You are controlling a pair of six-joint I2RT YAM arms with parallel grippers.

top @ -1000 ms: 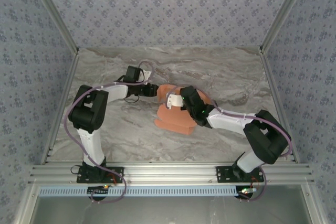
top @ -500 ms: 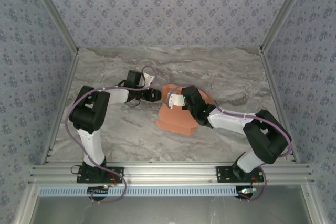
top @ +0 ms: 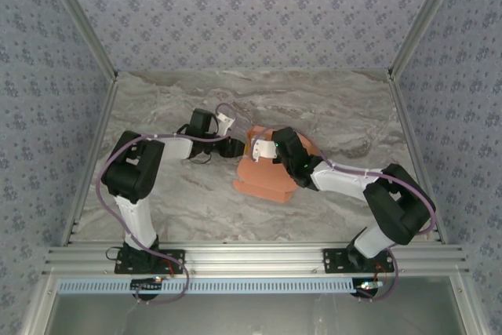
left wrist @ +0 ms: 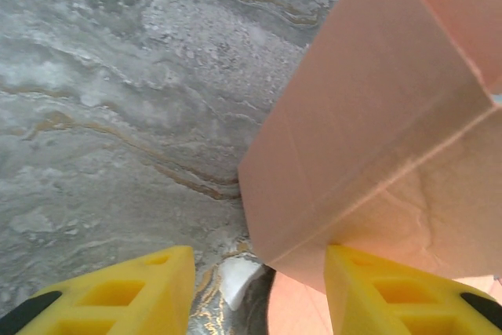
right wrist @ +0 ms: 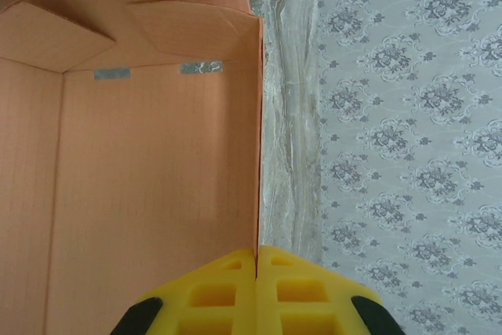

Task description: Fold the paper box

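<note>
The left arm [top: 129, 174], white links with black joints and a looped lilac cable, rises from its base at the near rail, bends at a raised elbow and lies low across the grey-and-tan marbled table [top: 172, 202], forearm pointing right. The left tool [top: 238, 147] sits just beside the left edge of the salmon-orange thin-card paper box [top: 263, 182], which lies near the middle of the table between the two arms. In the left wrist view, this tool's yellow ribbed fingers [left wrist: 118, 296] stand partly spread. A creased lower corner of the box hangs over the gap, close above the right-hand finger. I cannot tell whether card and finger touch, and nothing is pinched.

The box is half formed: a flat base on the table with a wall standing along its far side. Its card is matt, faintly ribbed, scored along straight fold lines. In the right wrist view, two angled flaps fold inward at the far end, with small silvery patches below them.

The right tool [right wrist: 257, 260] is pressed together on the upright edge of that wall, the thin card caught between its yellow fingers [right wrist: 212, 296]. In the top view it comes in over the box's far side. The right arm [top: 392, 205] stretches leftward from a low, sharply bent elbow near the right side of the table.
</note>
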